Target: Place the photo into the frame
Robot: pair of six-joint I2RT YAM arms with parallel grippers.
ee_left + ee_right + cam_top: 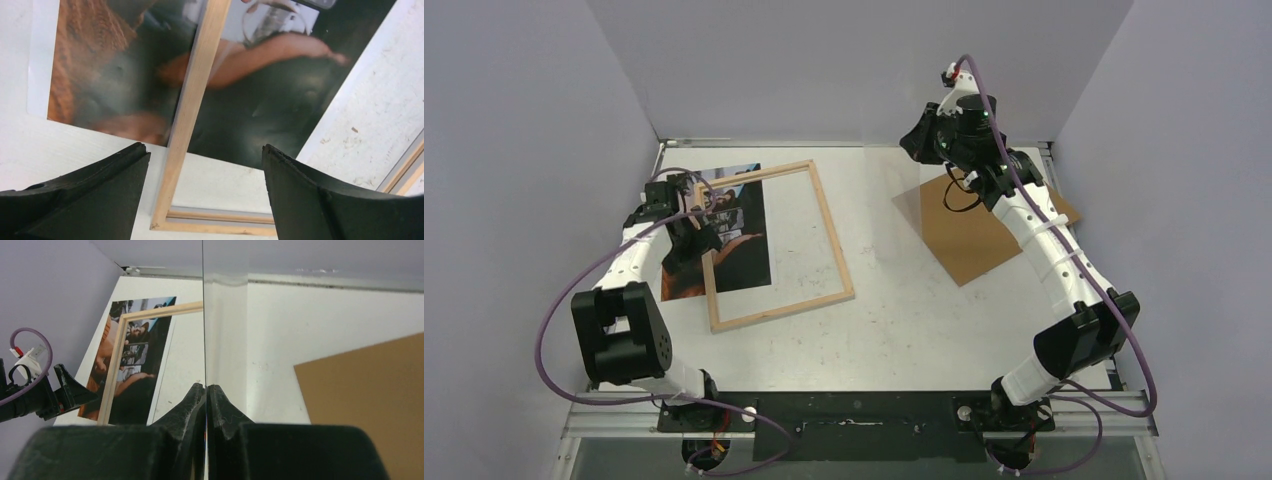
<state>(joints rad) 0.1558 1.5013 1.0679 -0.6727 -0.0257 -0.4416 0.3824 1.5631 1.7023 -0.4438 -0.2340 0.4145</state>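
The photo [744, 250] lies picture side up at the left of the table. The frame [832, 235] lies wood side up, with its left rail across the photo. My left gripper [692, 215] is open and hovers over that rail. In the left wrist view the rail [192, 100] runs between the fingers [100, 190] over the photo [280, 95]. My right gripper [911, 150] is raised at the back right. In the right wrist view it [206, 387] is shut on a thin clear pane [203, 315], seen edge-on.
A brown backing board [984, 235] lies flat at the right under the right arm, also in the right wrist view [365, 405]. Grey walls close in the back and both sides. The left arm's purple cable loops out past the table's left edge.
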